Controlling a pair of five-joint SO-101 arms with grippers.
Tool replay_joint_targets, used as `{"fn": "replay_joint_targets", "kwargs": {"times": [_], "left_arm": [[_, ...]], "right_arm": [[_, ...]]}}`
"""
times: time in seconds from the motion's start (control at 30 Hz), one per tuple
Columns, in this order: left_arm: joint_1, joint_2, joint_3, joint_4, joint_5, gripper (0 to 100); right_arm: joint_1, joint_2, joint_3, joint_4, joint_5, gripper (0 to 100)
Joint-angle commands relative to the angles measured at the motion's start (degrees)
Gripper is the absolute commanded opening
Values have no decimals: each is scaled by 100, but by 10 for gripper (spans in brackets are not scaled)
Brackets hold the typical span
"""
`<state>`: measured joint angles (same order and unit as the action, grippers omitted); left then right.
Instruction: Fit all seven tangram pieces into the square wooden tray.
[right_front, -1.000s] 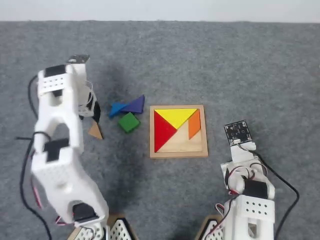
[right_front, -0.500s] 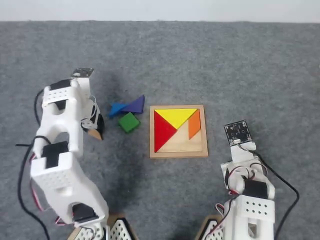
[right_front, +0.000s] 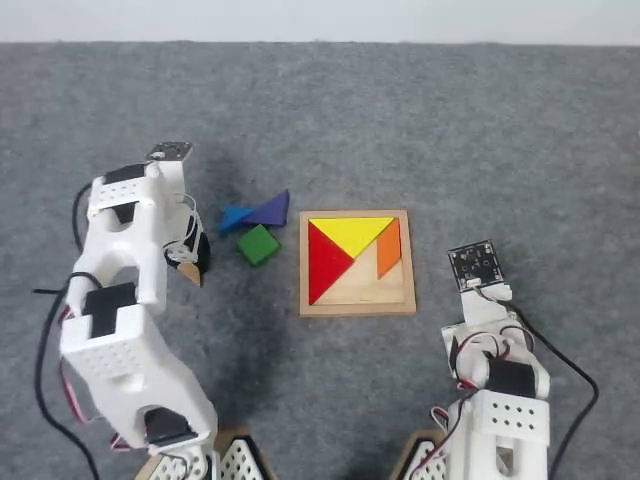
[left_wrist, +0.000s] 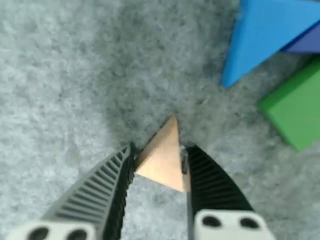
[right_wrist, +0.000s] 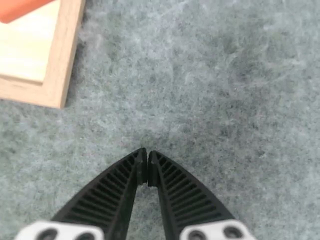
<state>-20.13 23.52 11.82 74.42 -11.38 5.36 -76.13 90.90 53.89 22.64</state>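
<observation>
Here the left gripper (left_wrist: 157, 156) pinches the small tan wooden triangle (left_wrist: 162, 161), left of centre in the high view, near the green wooden square (right_front: 258, 244). The square wooden tray (right_front: 357, 311) sits mid-frame; the right gripper (right_wrist: 147, 161), at lower right, is pressed together on nothing.

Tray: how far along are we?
Done: red triangle, yellow triangle and orange piece sit in the tray. In hand: left end effector grips the tan triangle. Left: that one, plus blue triangle, purple piece and green square on the carpet.
</observation>
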Motion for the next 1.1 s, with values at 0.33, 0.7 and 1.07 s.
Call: {"fn": "replay_joint_targets", "kwargs": {"times": [0.33,0.7,1.07], "left_arm": [[220,18,-171,448,-229,89],[501,-1618,-435,1240,-229,103],[158,-1758,998,123,-299,184]], "right_arm": [[-40,-75,-35,-92,88,9],[-40,-75,-35,-92,88,9],[-40,-75,-35,-92,88,9]]}}
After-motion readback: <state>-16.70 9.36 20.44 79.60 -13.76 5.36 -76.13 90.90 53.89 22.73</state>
